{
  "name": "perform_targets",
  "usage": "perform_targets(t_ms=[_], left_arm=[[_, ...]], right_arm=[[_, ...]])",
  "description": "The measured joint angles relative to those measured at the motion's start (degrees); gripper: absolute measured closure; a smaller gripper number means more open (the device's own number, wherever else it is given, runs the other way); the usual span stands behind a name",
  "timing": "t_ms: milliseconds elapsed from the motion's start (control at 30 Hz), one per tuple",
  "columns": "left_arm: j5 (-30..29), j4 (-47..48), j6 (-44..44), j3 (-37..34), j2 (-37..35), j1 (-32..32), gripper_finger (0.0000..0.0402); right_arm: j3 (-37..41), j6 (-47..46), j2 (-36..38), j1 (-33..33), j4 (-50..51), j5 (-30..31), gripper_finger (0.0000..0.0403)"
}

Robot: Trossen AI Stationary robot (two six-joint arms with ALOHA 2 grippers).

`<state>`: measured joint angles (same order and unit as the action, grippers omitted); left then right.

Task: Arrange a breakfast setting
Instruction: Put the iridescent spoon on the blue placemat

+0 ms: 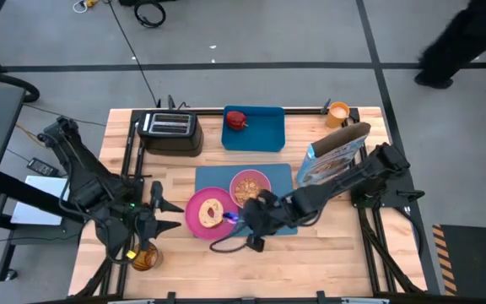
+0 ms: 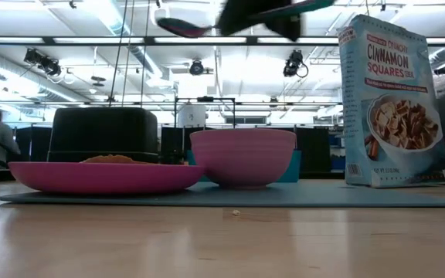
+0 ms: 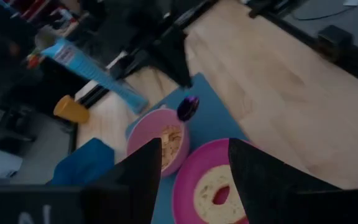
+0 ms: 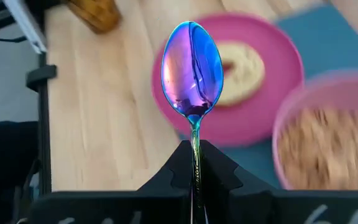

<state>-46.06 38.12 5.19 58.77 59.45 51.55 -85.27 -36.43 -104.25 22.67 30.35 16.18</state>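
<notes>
Bright overhead room light, soft shadows, wrist views somewhat blurred

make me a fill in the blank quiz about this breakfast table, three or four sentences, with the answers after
1. The right claw is shut on the ____, held above the mat.
2. The bagel half lies on the pink ____.
3. The red apple sits in the blue ____ beside the toaster.
4. The pink bowl holds ____.

Missing words: spoon; plate; tray; cereal
</notes>
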Motion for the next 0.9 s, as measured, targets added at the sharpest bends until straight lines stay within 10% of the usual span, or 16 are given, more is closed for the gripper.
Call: perform_targets(t_ms=[433, 900], left_arm=[[-0.67, -0.06, -6.43, -0.01, 0.16, 0.0, 0.0209], [-0.65, 0.24, -12.92, -0.01, 0.16, 0.0, 0.0209]], right_arm=[[-0.02, -47.09, -3.37, 7.14, 26.52, -5.59, 0.0383], [0.51, -78.9, -10.03, 5.43, 42.19, 7.16, 0.0383]])
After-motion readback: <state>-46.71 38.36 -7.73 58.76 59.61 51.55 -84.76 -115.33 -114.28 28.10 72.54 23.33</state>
